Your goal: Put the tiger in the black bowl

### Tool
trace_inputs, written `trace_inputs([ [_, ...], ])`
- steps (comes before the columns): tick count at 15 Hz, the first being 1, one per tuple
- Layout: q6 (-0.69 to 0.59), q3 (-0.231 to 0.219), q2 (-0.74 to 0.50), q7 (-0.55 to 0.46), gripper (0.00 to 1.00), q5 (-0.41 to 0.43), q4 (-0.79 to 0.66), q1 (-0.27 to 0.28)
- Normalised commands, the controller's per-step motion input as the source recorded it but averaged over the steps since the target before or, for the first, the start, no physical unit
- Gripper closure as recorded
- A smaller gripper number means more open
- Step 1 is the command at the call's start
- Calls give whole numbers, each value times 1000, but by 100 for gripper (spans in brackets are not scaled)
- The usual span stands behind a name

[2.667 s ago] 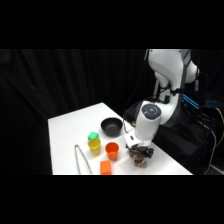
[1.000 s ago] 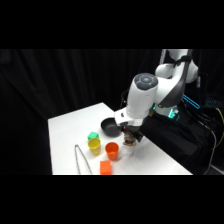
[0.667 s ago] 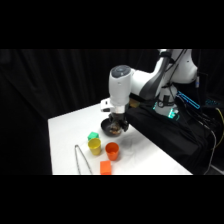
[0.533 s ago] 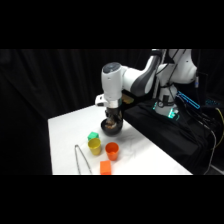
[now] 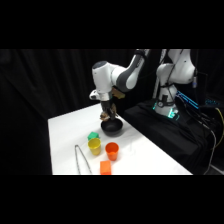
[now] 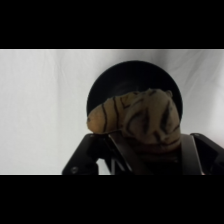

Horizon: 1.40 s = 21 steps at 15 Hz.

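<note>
The tiger (image 6: 137, 117), a tan toy with dark stripes, fills the lower middle of the wrist view, held in my gripper, whose black linkage rises on both sides of it. Behind and below it lies the round black bowl (image 6: 125, 82), its dark interior showing above the toy. In the side view my gripper (image 5: 108, 116) hangs just over the black bowl (image 5: 112, 129) at the back of the table, shut on the tiger (image 5: 107, 118). The toy is still in the air, apart from the bowl's floor.
In front of the bowl stand a green object (image 5: 93, 135), a yellow cup (image 5: 94, 146) and an orange cup (image 5: 112, 150). An orange block (image 5: 105, 167) and metal tongs (image 5: 80, 159) lie near the front edge. The table (image 5: 145, 155) ends close to the bowl's right.
The arm has carried the tiger from the table's front right, up and leftward toward the back, and it now hangs over the black bowl.
</note>
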Motion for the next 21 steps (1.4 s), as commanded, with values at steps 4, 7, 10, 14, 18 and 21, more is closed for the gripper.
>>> trace_inputs([
  [4,372,19,227,-160,98,223,-4,-63],
  [7,288,25,236,-186,72,177,52,-92],
  [10,187,30,174,-205,50,153,79,-102],
  [14,-79,15,-57,-163,16,81,42,-35],
  [18,-339,9,-390,-94,0,-7,-63,68],
  [21,-522,3,-537,-40,0,-38,-39,84],
])
